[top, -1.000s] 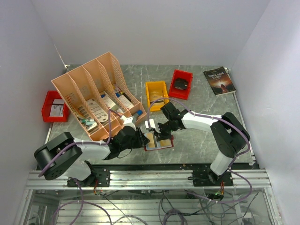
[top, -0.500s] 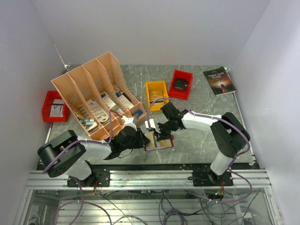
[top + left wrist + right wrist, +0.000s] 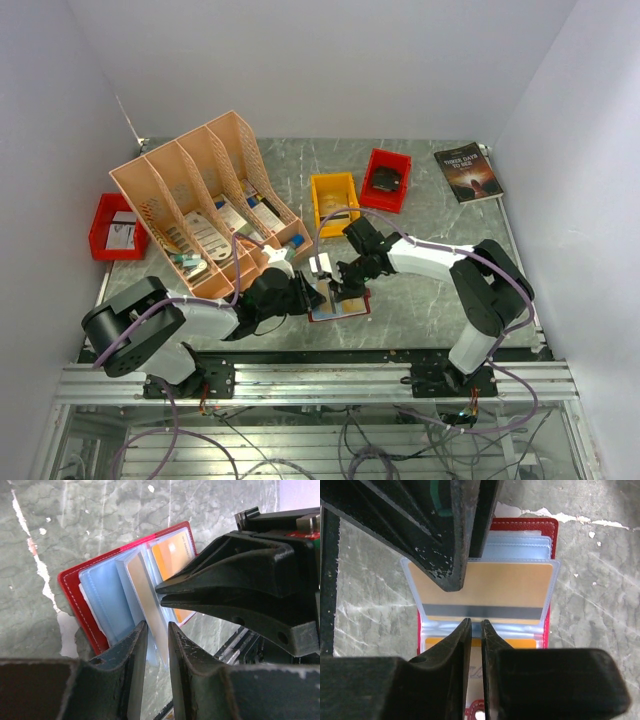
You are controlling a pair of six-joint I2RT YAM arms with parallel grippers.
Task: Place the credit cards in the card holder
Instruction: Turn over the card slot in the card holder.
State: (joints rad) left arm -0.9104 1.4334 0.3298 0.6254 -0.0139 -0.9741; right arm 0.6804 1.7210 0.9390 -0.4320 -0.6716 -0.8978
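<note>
The red card holder [image 3: 340, 304] [image 3: 75, 600] [image 3: 551, 527] lies open on the table between both arms. One clear pocket leaf stands up from it with a tan credit card [image 3: 145, 585] [image 3: 485, 587] inside, its dark stripe showing. An orange card [image 3: 172, 555] [image 3: 510, 642] sits in a pocket lying flat. My left gripper [image 3: 312, 293] [image 3: 156, 625] is open, its jaws a finger-width apart on either side of the raised leaf. My right gripper [image 3: 337, 288] [image 3: 473, 622] faces it, jaws a slit apart with nothing between them, tips at the leaf's edge.
A peach file organiser [image 3: 200, 210] with leaflets stands at the left rear. Behind the card holder are a yellow bin [image 3: 334, 200] and a red bin [image 3: 385, 180]. Another red bin [image 3: 115, 227] sits far left and a dark book [image 3: 468, 172] far right.
My left gripper has crept right toward the card holder and narrowed a little. My right gripper's jaws have parted slightly; that arm has stayed in place.
</note>
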